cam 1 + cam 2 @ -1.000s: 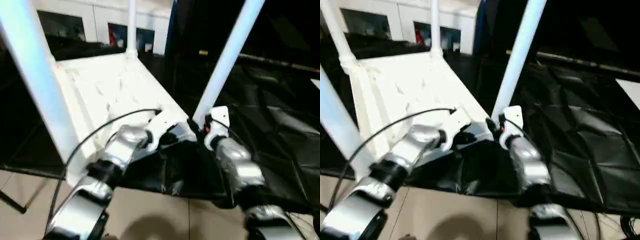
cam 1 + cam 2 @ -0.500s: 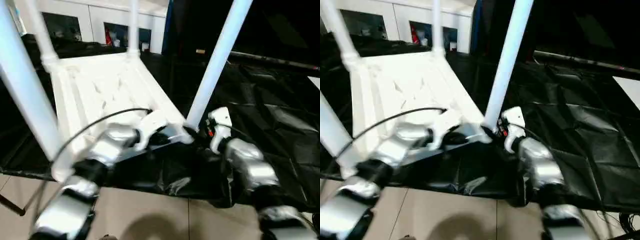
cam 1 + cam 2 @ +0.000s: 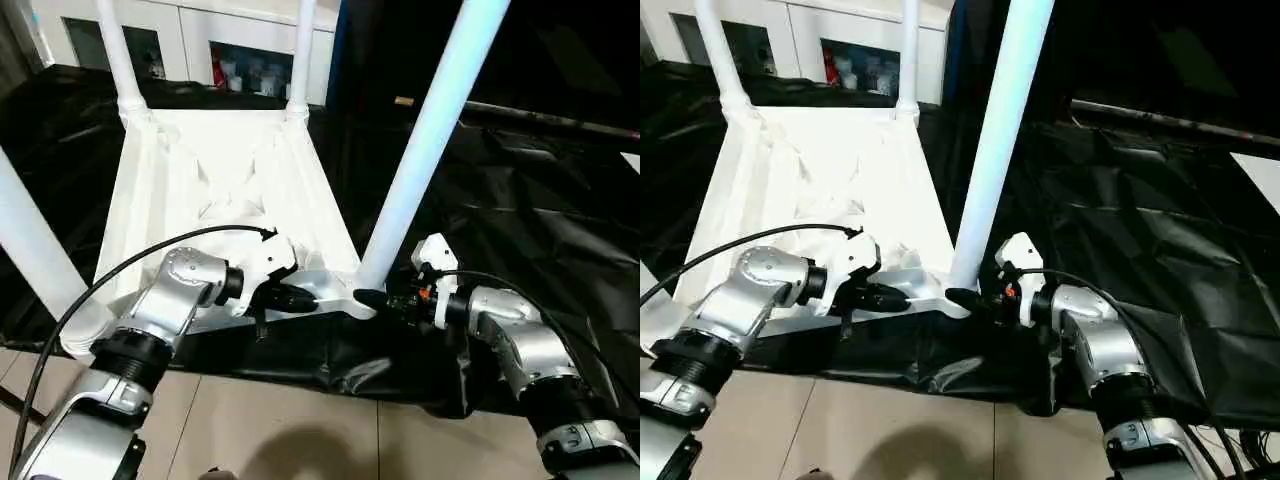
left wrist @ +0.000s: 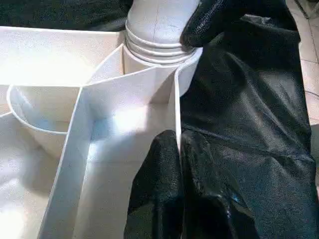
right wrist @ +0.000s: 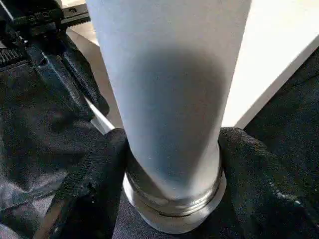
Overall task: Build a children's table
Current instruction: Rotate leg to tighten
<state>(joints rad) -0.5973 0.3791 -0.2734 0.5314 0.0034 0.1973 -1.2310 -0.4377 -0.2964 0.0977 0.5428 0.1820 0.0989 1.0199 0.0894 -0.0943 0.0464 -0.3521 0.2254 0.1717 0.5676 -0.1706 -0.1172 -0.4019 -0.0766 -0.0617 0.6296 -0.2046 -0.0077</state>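
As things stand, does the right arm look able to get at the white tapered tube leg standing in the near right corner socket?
Probably yes. The right tool already straddles the base of the white tapered tube leg, a black finger on either side, just above the near right corner socket. Nothing lies between them.

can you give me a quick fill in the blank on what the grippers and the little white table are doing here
1. The tabletop lies with its ribbed underside facing ____.
2. ____ white legs stand in its corner sockets.
3. The left gripper is shut on the tabletop's ____.
4. The right gripper has a finger on each side of the near right leg close to its ____.

Missing words: up; four; rim; base
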